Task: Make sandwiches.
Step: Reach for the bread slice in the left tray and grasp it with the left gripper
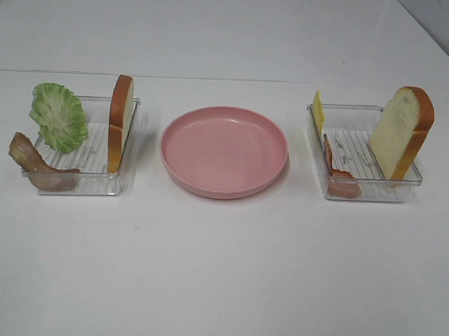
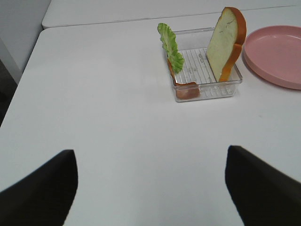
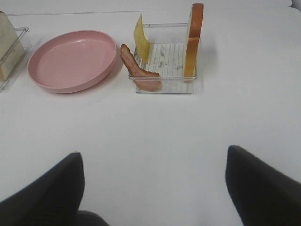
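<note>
There's no sandwich yet. Its parts sit sorted in two clear trays on either side of the plate (image 1: 224,149), which is bare. I reckon it sits in the middle so either arm can stack onto it.

In the left tray (image 1: 79,183) a bread slice (image 1: 120,123) stands on edge against the wall nearest the plate. The lettuce (image 1: 58,117) leans over the far rim, and the bacon (image 1: 27,154) drapes over the front corner.

In the right tray (image 1: 375,195) a second bread slice (image 1: 400,133) leans on the outer wall and the cheese (image 1: 318,111) stands at the plate side. A reddish strip leans on the plate-side wall, probably ham (image 3: 136,70), though I can't be sure from here.

Propping everything upright looks deliberate to me, since it leaves edges free to pinch. My left gripper (image 2: 148,153) and right gripper (image 3: 153,153) hang over the bare table (image 1: 218,274), well short of the trays, jaws spread wide and holding nothing.
</note>
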Motion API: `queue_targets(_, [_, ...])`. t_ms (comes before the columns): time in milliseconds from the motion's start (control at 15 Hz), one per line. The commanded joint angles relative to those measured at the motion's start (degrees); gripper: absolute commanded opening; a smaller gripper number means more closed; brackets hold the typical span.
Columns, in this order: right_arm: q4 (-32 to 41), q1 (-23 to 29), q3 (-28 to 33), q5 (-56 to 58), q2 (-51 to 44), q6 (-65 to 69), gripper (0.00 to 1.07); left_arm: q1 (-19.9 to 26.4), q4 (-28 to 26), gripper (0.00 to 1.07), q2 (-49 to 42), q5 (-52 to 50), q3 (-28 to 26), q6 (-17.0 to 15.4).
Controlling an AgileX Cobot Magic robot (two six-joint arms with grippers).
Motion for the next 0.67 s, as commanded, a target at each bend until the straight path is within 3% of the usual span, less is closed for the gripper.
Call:
queue_targets(67, [0.06,-0.17,0.11,-0.69,-0.74,-0.06,0.77,0.29,-0.29,0.81,-1.15,-0.69,0.23,-0.17])
queue_targets(333, [0.06,-0.17,0.11,-0.69,-0.74,-0.06,0.77,0.29,-1.09,0.81,3.5,-7.56,-3.32,-0.57])
queue_targets(667, [0.06,-0.17,0.11,-0.69,-0.74,-0.06,0.77,0.29,-2.23,0.81,24.58,-19.08,-7.73,-0.29])
